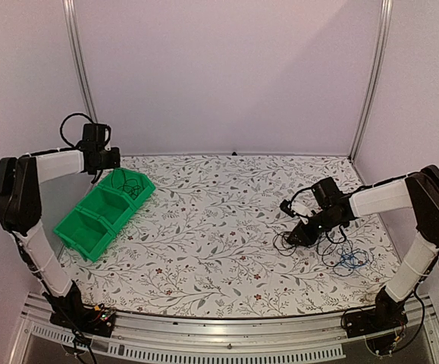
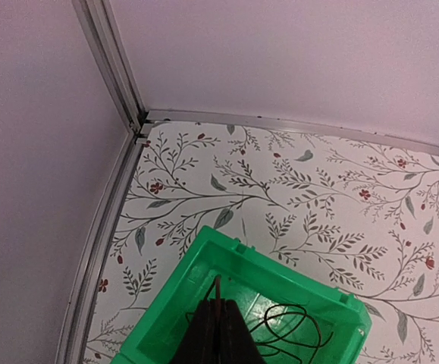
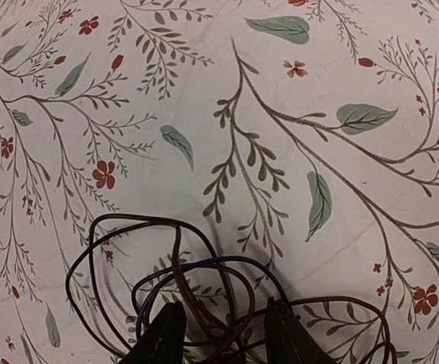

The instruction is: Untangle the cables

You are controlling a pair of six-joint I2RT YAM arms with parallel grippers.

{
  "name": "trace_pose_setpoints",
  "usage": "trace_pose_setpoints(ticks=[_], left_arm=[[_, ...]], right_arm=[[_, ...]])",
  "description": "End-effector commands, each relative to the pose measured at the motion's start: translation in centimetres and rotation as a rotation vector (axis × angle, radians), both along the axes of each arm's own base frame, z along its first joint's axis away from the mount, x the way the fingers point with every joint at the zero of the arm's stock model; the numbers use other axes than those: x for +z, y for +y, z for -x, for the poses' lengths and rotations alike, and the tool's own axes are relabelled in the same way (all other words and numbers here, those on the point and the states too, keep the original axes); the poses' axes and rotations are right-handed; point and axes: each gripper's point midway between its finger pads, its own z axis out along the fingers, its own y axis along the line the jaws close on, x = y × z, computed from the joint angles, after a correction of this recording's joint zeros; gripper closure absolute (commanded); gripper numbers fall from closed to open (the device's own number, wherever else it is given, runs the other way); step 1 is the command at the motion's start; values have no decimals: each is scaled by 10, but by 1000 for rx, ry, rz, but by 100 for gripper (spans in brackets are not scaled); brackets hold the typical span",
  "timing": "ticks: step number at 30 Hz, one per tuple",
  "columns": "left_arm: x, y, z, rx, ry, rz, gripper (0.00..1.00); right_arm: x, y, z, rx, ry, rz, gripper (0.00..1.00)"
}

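Observation:
A tangle of thin dark cables (image 1: 331,244) with one blue cable (image 1: 349,262) lies on the table at the right. My right gripper (image 1: 299,233) is open at the tangle's left edge. In the right wrist view its fingers (image 3: 166,337) straddle brown loops (image 3: 128,221) and the blue cable (image 3: 227,260). My left gripper (image 1: 104,171) is over the far compartment of the green bin (image 1: 90,227). It (image 2: 217,322) is shut on a brown cable (image 2: 217,288) whose end sticks out between the fingertips. More dark cable (image 2: 299,322) lies coiled in that compartment.
The green bin (image 2: 295,279) has three compartments and stands at the far left near the back wall and the aluminium frame post (image 2: 109,53). The floral tablecloth (image 1: 219,227) covers the table.

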Motion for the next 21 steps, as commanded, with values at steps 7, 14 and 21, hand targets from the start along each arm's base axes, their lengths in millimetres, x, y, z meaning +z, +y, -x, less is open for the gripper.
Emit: trace_pose_setpoints(ticks=[7,14,21], left_arm=[[-45,-26,-9,-51,68,181,100],[-73,-24,4,-37,141,181,100],[-93,-17,7,2,206,157,100]], right_arm=[[-27,-23,15,-46,92,105,60],[-27,-23,14,-48,89,104,60],[-27,-23,14,-49,94,105,60]])
